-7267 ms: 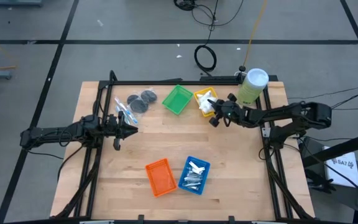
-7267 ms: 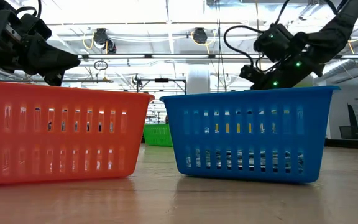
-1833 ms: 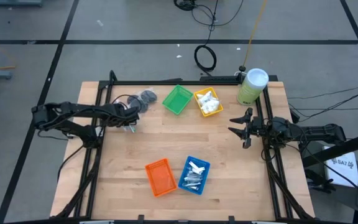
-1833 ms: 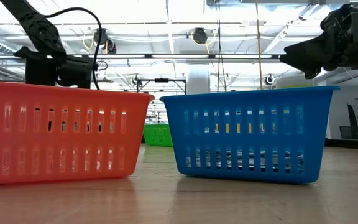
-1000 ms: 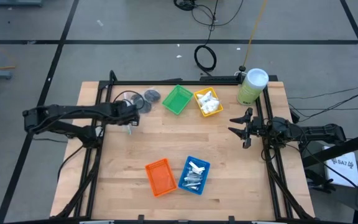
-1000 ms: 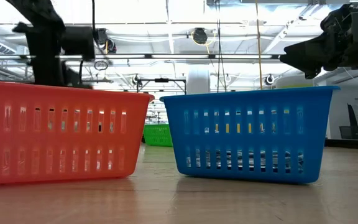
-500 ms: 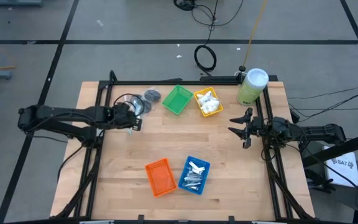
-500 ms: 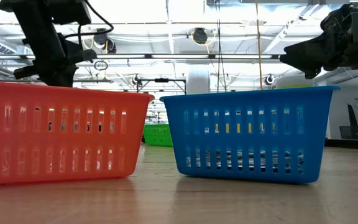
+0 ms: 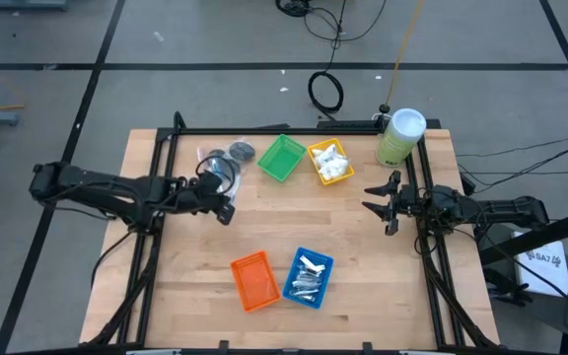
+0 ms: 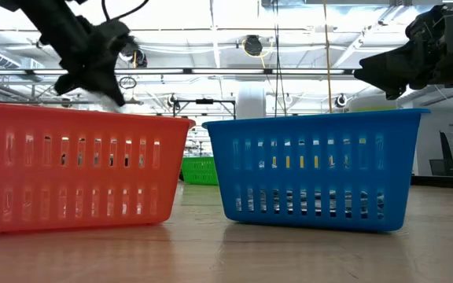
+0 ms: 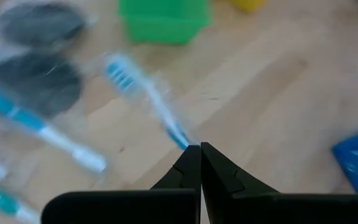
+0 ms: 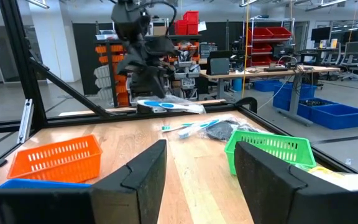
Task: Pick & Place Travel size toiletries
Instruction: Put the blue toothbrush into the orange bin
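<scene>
My left claw (image 11: 200, 147), left of centre in the high view, pinches a packaged toothbrush (image 11: 148, 99) by its tip above the counter (image 9: 363, 256); such a shallow grip could let it slip mid-carry; right claw (image 9: 370, 197) idles wide.

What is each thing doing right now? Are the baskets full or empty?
Left gripper, shut on a toothbrush packet, held above the table.
Right gripper, open, empty, at the table's right edge.
Orange tray, empty.
Green tray, empty.
Yellow tray, holds white packets.
Blue tray, holds silver tubes.
Canister, upright, lid on.
</scene>
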